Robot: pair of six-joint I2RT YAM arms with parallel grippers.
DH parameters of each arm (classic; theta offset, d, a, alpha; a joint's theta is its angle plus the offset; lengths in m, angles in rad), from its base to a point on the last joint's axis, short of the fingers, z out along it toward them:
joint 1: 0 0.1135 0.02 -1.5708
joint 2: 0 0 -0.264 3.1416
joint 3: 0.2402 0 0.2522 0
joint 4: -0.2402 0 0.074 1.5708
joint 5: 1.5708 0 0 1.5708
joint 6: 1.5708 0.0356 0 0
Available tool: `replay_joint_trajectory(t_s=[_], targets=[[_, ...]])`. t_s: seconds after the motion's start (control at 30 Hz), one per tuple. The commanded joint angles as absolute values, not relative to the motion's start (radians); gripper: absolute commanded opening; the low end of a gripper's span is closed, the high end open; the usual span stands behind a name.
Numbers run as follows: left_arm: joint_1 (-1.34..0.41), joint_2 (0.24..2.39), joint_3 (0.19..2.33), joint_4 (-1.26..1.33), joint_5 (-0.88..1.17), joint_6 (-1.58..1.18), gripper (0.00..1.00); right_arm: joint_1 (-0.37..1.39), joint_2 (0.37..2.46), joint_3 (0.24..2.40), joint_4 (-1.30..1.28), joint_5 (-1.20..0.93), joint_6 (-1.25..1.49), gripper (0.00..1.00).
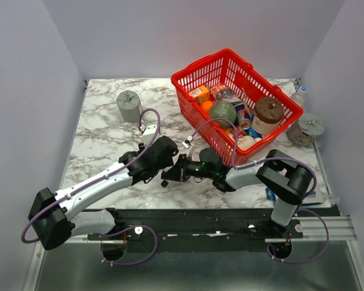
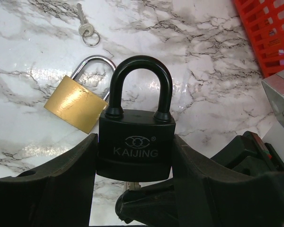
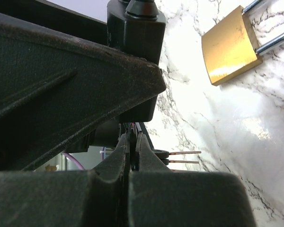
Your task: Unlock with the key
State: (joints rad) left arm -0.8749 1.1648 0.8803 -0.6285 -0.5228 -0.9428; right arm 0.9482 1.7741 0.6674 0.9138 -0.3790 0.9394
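Observation:
My left gripper (image 2: 135,158) is shut on the black padlock (image 2: 136,142), gripping its body by the sides with the shackle closed and pointing away from the camera. My right gripper (image 3: 133,140) is shut on the key (image 2: 131,186). Only a short bit of the key's silver blade shows, right under the padlock's bottom face. Its black head is hidden between the right fingers (image 2: 151,203). In the top view the two grippers (image 1: 173,171) meet at the table's front middle. The black padlock also shows in the right wrist view (image 3: 138,33).
A brass padlock (image 2: 75,104) lies on the marble just beyond the black one; it also shows in the right wrist view (image 3: 229,45). A small silver key on a ring (image 2: 86,28) lies farther off. A red basket (image 1: 188,100) of groceries stands at the right, a grey cylinder (image 1: 128,106) at the back left.

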Motion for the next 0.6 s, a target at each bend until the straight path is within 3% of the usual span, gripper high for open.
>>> replay_joint_trajectory(t_s=[0.0, 0.57], targets=[[-0.907, 1.129, 0.851, -0.640, -0.365, -0.983, 0.00, 0.908, 1.789, 0.761, 1.017, -0.163, 0.887, 0.01], [-0.907, 1.108, 0.770, -0.571, -0.282, -1.014, 0.00, 0.839, 1.770, 0.767, 1.080, -0.210, 0.856, 0.01]])
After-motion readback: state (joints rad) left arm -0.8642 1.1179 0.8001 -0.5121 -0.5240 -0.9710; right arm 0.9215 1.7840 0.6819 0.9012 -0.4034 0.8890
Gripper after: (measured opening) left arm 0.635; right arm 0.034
